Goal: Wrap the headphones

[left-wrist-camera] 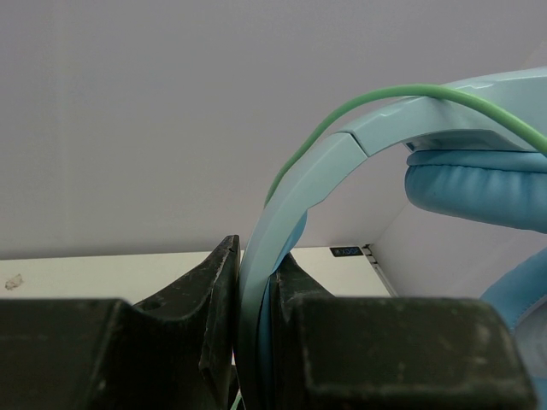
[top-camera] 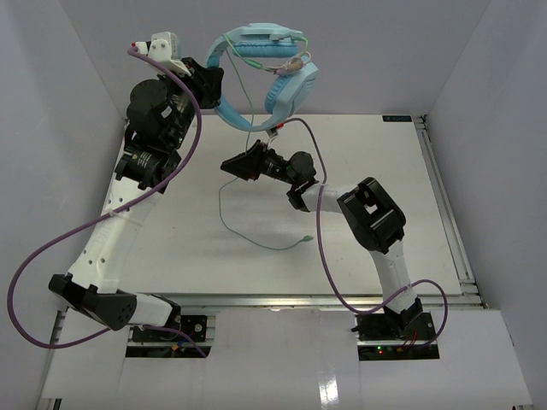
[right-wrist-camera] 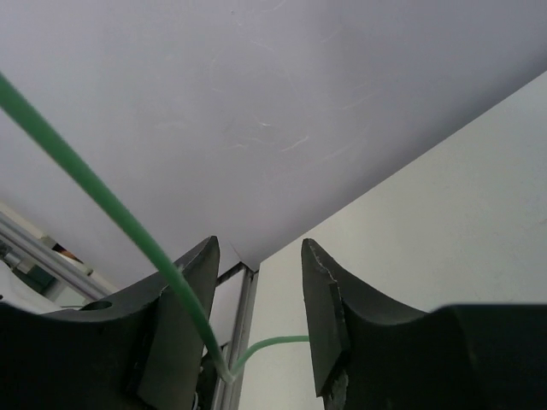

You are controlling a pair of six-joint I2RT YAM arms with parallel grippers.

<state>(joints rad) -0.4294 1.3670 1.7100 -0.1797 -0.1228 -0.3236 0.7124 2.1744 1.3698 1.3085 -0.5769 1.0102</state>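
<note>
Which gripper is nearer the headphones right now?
Left. The left gripper clamps the headphones at the headband; the right gripper is apart from them, open at the dangling cable.

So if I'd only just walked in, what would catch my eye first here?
The light blue headphones come first. They are held up in the air toward the back of the table, with the left gripper clamped on their headband. Next is the thin green cable, which drops from them past the right gripper's parted fingers and trails loose across the white surface.
</note>
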